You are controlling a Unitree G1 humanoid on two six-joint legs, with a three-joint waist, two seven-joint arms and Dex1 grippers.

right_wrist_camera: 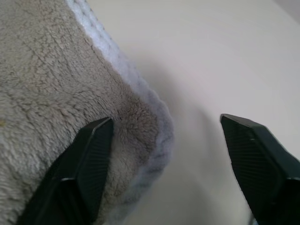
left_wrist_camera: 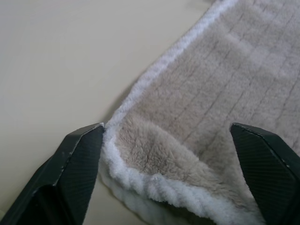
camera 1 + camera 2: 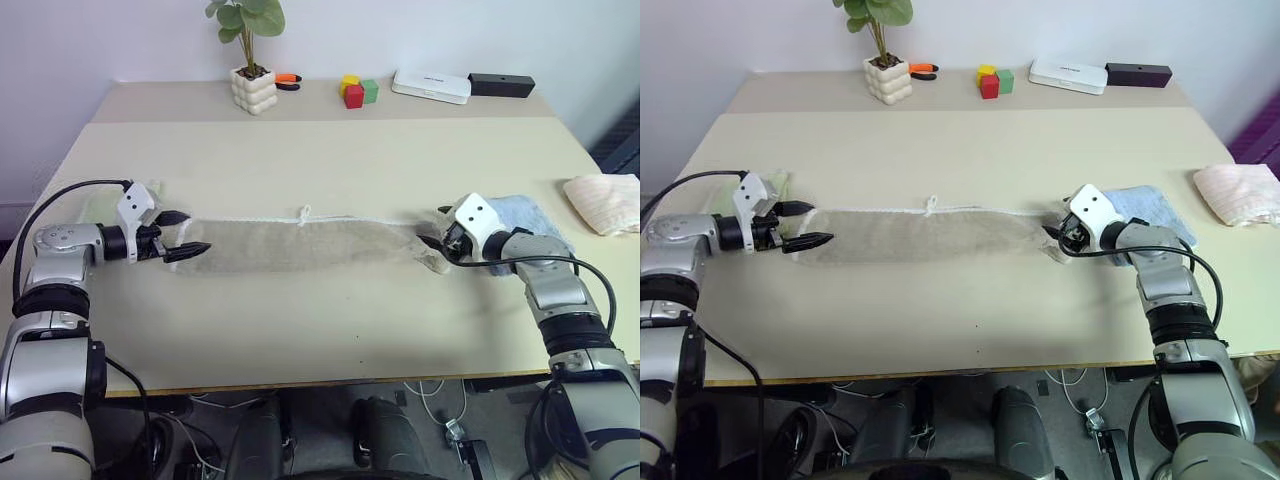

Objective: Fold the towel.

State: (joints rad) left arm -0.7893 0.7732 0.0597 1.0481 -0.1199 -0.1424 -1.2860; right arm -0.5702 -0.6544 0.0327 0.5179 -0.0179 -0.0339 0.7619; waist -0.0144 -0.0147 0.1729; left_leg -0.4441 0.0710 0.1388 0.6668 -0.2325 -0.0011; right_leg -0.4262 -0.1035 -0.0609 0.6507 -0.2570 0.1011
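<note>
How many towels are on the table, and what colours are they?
Beige towel: 1
Light blue towel: 1
Pale green towel: 1
Pink-cream cloth: 1
Total: 4

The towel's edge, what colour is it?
White, running along the beige towel. The left wrist view shows it best.

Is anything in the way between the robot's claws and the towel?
Nothing visible. The left gripper is open right at one end of the towel, its fingers on either side of the corner. The right gripper is open at the other end. The pale green and light blue towels lie behind them.
</note>
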